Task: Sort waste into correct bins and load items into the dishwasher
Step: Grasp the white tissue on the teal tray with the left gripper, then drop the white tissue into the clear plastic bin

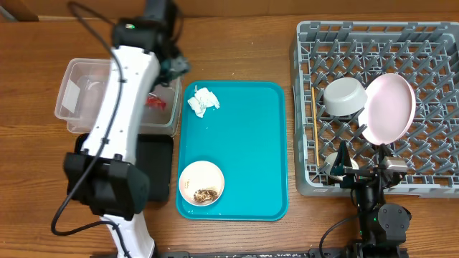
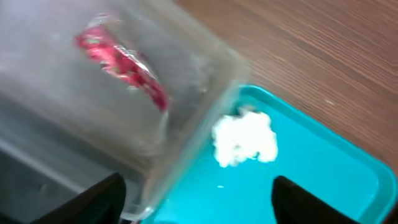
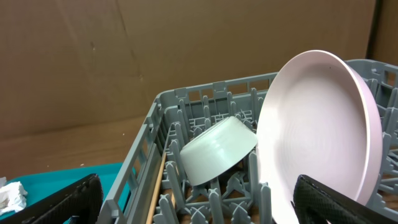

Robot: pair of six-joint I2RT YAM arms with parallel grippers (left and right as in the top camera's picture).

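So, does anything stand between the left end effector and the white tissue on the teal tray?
Nothing visible. The left end effector hangs open over a corner of the clear tub; the tissue lies uncovered on the teal tray beside it.

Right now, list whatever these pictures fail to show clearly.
- Black tray: overhead, mostly under the left arm.
- Red wrapper: left wrist view blurred; overhead, the arm hides most.
- Chopsticks: overhead, too thin to count.
- Food scraps: overhead, too small to identify.
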